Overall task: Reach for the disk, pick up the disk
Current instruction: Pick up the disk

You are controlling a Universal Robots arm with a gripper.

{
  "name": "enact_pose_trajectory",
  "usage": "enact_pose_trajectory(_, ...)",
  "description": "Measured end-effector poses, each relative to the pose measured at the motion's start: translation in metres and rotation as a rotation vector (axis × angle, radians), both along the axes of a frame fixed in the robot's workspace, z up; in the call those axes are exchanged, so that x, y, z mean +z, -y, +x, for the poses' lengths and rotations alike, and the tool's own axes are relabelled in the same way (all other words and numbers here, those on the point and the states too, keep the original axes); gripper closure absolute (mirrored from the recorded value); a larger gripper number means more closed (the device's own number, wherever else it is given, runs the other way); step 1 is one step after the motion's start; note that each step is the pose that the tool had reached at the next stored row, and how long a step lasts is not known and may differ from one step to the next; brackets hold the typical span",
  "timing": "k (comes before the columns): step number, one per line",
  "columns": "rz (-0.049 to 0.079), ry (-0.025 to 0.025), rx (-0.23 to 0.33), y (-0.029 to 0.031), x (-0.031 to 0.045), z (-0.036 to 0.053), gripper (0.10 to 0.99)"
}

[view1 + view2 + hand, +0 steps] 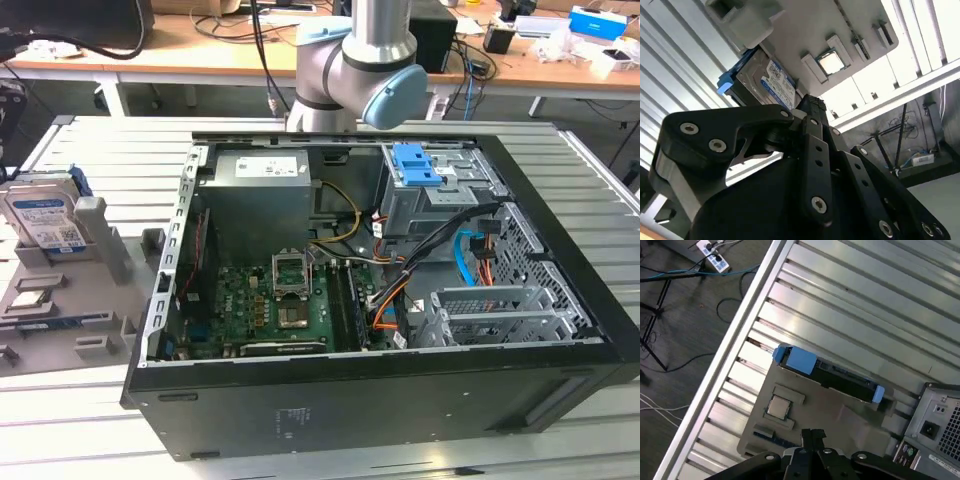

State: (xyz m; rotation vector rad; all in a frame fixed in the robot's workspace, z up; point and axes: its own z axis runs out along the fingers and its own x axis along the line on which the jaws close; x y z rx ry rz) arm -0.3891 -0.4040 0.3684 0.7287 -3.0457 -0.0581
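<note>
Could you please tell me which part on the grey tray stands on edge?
The disk, blue-railed with a labelled face, stands on edge; the square chip lies flat.

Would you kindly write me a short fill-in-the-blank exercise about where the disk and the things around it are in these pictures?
1. The disk stands on the exterior view's ____ side of the computer case.
2. The plastic rail along the disk's edges is ____.
3. The holder bearing the disk and the square chip is ____ in colour.
4. The gripper has ____ yet touched the disk.
Missing words: left; blue; grey; not.
</note>
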Motion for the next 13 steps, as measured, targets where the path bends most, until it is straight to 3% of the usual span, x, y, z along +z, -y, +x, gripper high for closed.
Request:
enact_pose_trajectory(1, 0.000, 0.0001, 0.051, 0.0000, 0.0000, 0.0000, 0.980)
enact_pose_trajectory(3, 0.000, 0.0000, 0.076, 0.0000, 0.0000, 0.0000, 0.980)
enact_pose_trajectory(5, 0.000, 0.0000, 0.137, 0.0000, 0.0000, 0.0000, 0.980)
enact_pose_trajectory(13, 0.000, 0.0000, 0.262, 0.0000, 0.0000, 0.0000, 0.980)
